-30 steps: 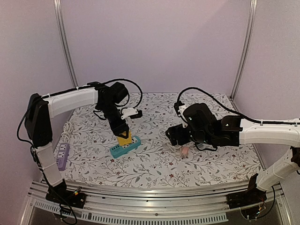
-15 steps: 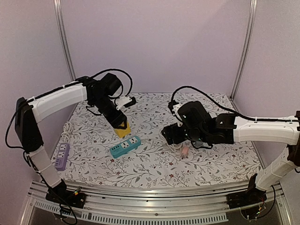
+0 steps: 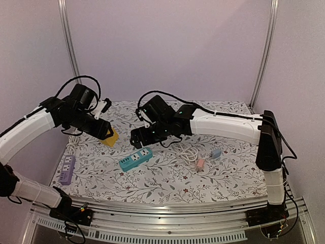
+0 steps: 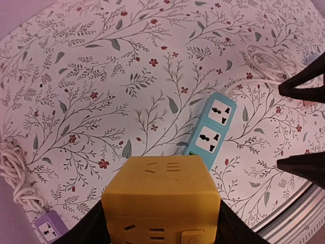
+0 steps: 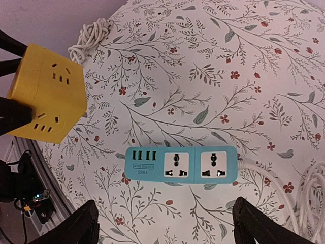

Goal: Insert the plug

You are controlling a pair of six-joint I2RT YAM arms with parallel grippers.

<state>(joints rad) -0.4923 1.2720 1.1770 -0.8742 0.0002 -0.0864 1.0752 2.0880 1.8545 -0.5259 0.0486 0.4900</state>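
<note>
Swung across from the right half of the table since a second ago, the right gripper [image 3: 136,140] is now being held above the far end of the strip [image 3: 136,159]. The left gripper [image 3: 104,131] has been lifted off that strip and drawn back to the far left. The left one is being kept clenched on the cube [image 4: 161,193], a matte yellow plastic block with rounded edges and slotted socket faces, which is being carried tilted above the cloth [image 3: 167,178]. The right fingers [image 5: 76,229] are being held wide apart with nothing between them.

The strip is a flat teal plastic bar with rounded corners. Two white socket panels and a row of small ports are being shown face up in the right wrist view, and it is lying slantwise near the middle of the flower-printed cloth. A loose white cable [image 3: 189,152] is trailing from it to the right.

The plug [image 3: 200,164], small and pink, is lying on the cloth right of the strip, beside that cable and apart from both grippers. A small blue piece [image 3: 216,153] is lying just beyond it. At the left edge a purple strip [image 3: 66,169] is lying flat, with a bunched white cord [image 3: 72,142] just behind it. Nothing is standing between the right gripper and the teal strip.
</note>
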